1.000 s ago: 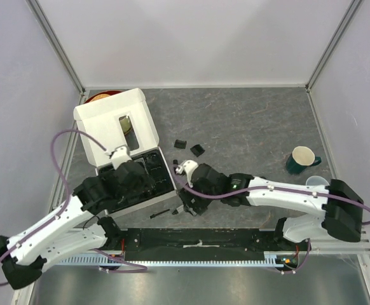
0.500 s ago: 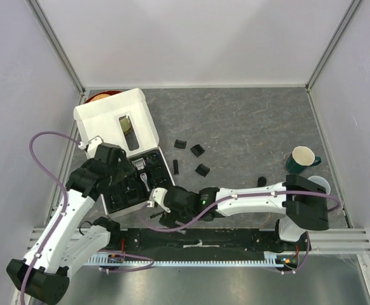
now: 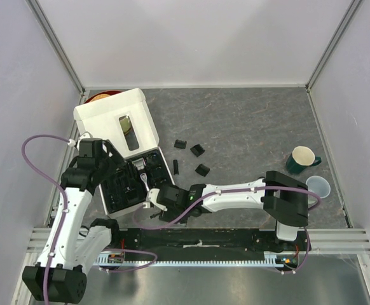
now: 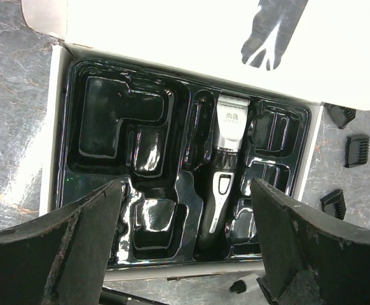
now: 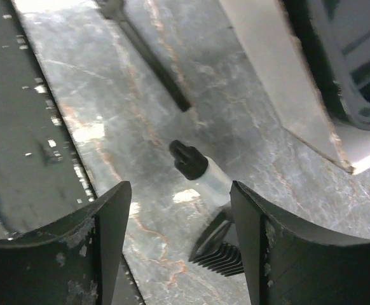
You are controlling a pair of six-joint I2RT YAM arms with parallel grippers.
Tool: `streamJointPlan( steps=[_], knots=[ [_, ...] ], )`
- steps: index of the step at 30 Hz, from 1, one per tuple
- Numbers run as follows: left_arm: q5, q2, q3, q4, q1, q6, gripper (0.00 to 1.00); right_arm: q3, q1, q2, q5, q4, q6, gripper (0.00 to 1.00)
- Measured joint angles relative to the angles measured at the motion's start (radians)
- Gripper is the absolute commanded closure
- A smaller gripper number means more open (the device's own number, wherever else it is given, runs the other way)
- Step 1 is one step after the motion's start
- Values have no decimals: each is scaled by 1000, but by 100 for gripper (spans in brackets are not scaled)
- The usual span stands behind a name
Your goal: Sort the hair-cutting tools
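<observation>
- The clipper (image 4: 226,171) lies in the middle slot of the black tray (image 4: 115,127), blade end toward the lid. The tray sits in the white box (image 3: 109,124) at the left of the table (image 3: 255,121).
- The left claw (image 4: 186,197) hangs above the far left part of the tray, released: its 2 fingers (image 4: 83,248) stand wide apart with nothing between them.
- The right arm reaches across to the table just in front of the box's near corner. The right claw (image 5: 180,190) is also released, fingers (image 5: 261,241) spread and touching nothing.
- Under the right claw, on the table, lies a small bottle (image 5: 201,171) with a black cap. A black ribbed piece (image 5: 220,257) lies just beside it and a thin black stick (image 5: 153,60) lies near, closer to the box.
- 3 comb guards (image 3: 198,150) lie loose on the table right of the box, apart from each other.
- 2 cups stand well apart from all this at the right edge: a green mug (image 3: 302,159) and a clear cup (image 3: 317,185).
</observation>
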Motion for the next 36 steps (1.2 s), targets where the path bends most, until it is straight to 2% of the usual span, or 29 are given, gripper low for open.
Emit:
streamJointPlan(
  steps=[12,25,36],
  knots=[
    [4,-64,-7,4,82,16,9,4,-84,31,-36,-36,-9,49],
    [-90,-146,-12,-36,164,14,7,75,-84,92,22,-39,126,52],
    [-101,-125,-30,-64,175,-29,7,118,-85,124,81,-47,253,77]
  ],
)
